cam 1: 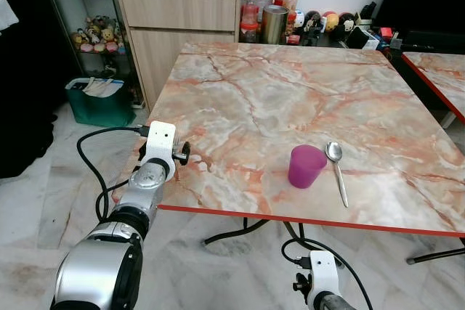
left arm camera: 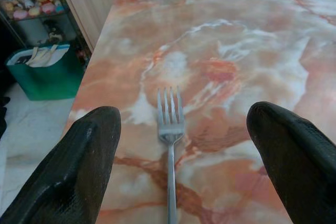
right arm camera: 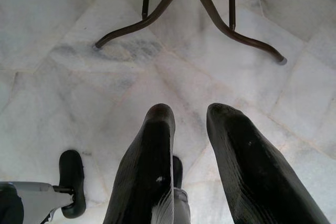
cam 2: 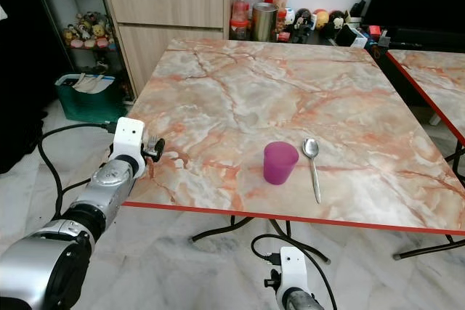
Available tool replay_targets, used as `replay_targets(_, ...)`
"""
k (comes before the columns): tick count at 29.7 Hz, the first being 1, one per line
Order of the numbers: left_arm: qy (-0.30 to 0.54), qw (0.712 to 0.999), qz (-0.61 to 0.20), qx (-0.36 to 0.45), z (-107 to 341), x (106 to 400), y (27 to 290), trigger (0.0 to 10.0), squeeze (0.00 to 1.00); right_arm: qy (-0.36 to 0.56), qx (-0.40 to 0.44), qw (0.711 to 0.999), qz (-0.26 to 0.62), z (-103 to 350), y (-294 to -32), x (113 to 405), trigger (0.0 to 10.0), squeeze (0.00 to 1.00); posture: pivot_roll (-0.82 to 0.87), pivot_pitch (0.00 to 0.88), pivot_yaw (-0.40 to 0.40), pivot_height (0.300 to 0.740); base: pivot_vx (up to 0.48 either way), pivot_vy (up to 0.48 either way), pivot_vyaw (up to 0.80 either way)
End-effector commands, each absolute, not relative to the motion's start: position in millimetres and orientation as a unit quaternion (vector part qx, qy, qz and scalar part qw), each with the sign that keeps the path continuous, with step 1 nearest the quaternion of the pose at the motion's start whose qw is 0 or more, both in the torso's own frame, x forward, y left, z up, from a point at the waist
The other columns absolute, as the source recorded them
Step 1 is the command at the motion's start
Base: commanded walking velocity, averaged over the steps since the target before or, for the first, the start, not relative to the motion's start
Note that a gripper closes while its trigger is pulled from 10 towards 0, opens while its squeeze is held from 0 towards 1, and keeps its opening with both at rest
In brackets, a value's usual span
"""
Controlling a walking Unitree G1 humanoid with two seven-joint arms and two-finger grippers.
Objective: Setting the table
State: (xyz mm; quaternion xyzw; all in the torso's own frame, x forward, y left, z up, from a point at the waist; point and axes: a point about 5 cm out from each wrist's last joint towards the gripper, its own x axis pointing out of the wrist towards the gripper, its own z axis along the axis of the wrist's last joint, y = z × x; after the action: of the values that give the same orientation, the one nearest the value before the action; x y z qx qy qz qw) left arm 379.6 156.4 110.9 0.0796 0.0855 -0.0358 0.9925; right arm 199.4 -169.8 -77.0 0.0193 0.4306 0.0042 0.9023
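Fork point(left arm camera: 170, 145) on marble table point(cam 1: 290, 99) | cabinet point(cam 1: 174, 27) behind | tiled floor point(right arm camera: 79, 35)

- Marble-top table point(cam 1: 290, 99), pink-veined, red edge
- Purple cup point(cam 1: 306, 166) upright, near front edge
- Spoon point(cam 1: 336, 170) at 3 o'clock of cup, just beside, bowl away from the robot
- Fork point(left arm camera: 170, 145) at 9 o'clock, well apart, by left edge

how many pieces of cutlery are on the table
2: a spoon just right of the purple cup, and a fork at the table's left edge between the left gripper's open fingers.
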Motion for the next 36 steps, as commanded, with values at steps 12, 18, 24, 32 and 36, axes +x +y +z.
replay_targets(12, 0.116, 0.987, -0.033, 0.107, 103, 378, 158, 10.0, 0.00, 0.436, 0.017, 0.900, -0.011, -82, -185, 186, 10.0, 0.00, -0.05, 0.036, -0.060, 0.740, 0.000, 0.000, 0.00)
replay_targets(18, 0.113, 0.987, -0.034, 0.107, 103, 378, 157, 10.0, 0.00, 0.438, 0.015, 0.899, -0.013, -84, -191, 179, 10.0, 0.00, -0.06, 0.057, -0.070, 0.740, 0.000, 0.000, 0.00)
replay_targets(24, 0.115, 0.987, -0.036, 0.104, 101, 377, 154, 10.0, 0.00, 0.444, 0.014, 0.896, -0.017, -88, -198, 165, 10.0, 0.00, -0.08, 0.102, -0.077, 0.740, 0.000, 0.000, 0.00)
replay_targets(32, 0.118, 0.987, -0.026, 0.105, 102, 378, 156, 10.0, 0.00, 0.442, 0.016, 0.896, -0.018, -88, -199, 164, 10.0, 0.00, -0.08, 0.110, -0.077, 0.740, 0.000, 0.000, 0.00)
replay_targets(36, 0.122, 0.987, -0.007, 0.101, 102, 378, 161, 10.0, 0.00, 0.439, 0.018, 0.898, -0.017, -87, -199, 166, 10.0, 0.00, -0.08, 0.113, -0.078, 0.740, 0.000, 0.000, 0.00)
